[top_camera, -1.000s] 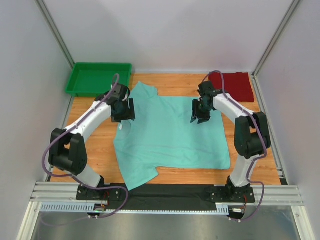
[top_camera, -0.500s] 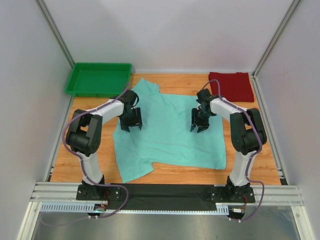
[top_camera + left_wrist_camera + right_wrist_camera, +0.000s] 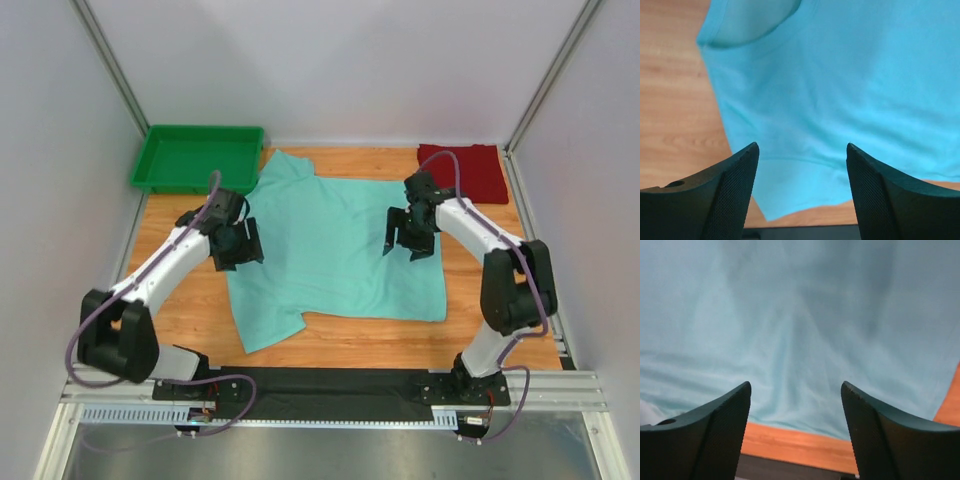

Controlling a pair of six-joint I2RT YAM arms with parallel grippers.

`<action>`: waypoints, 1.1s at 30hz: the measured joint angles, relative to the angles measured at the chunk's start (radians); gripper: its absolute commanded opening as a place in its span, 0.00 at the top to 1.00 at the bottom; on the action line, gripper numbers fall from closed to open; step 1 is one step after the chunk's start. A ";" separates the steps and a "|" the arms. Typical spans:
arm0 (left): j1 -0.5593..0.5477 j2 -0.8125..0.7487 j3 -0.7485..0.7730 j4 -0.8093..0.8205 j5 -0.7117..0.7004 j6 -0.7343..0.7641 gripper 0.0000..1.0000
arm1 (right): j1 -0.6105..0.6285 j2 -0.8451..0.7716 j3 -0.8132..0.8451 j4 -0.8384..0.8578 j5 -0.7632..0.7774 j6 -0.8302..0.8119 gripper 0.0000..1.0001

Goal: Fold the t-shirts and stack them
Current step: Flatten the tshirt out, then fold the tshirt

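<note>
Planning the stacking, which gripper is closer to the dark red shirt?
Right. The right gripper hangs over the teal shirt near the dark red shirt; the left gripper sits across at the teal shirt's left edge.

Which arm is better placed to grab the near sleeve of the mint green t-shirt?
Left, probably. The open left claw hangs over the left edge of the mint green cloth t-shirt, on the same side as that sleeve. The open right claw sits across the shirt, toward its hem.
</note>
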 measured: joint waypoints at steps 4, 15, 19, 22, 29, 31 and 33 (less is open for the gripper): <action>0.020 -0.240 -0.187 -0.035 0.003 -0.097 0.30 | -0.050 -0.184 -0.187 0.002 -0.088 0.066 0.23; 0.301 -0.292 -0.430 0.019 0.065 -0.192 0.39 | -0.416 -0.467 -0.573 0.014 -0.185 0.222 0.57; 0.301 -0.207 -0.426 0.090 0.124 -0.188 0.41 | -0.520 -0.478 -0.666 0.016 -0.214 0.243 0.57; 0.302 -0.203 -0.434 0.100 0.132 -0.186 0.41 | -0.526 -0.496 -0.669 0.008 -0.217 0.244 0.57; 0.302 -0.173 -0.452 0.106 0.134 -0.187 0.48 | -0.526 -0.585 -0.638 -0.014 -0.187 0.244 0.57; 0.302 -0.146 -0.446 0.101 0.152 -0.190 0.50 | -0.526 -0.600 -0.639 -0.030 -0.159 0.247 0.57; 0.304 -0.143 -0.446 0.103 0.159 -0.193 0.59 | -0.526 -0.613 -0.645 -0.038 -0.142 0.252 0.57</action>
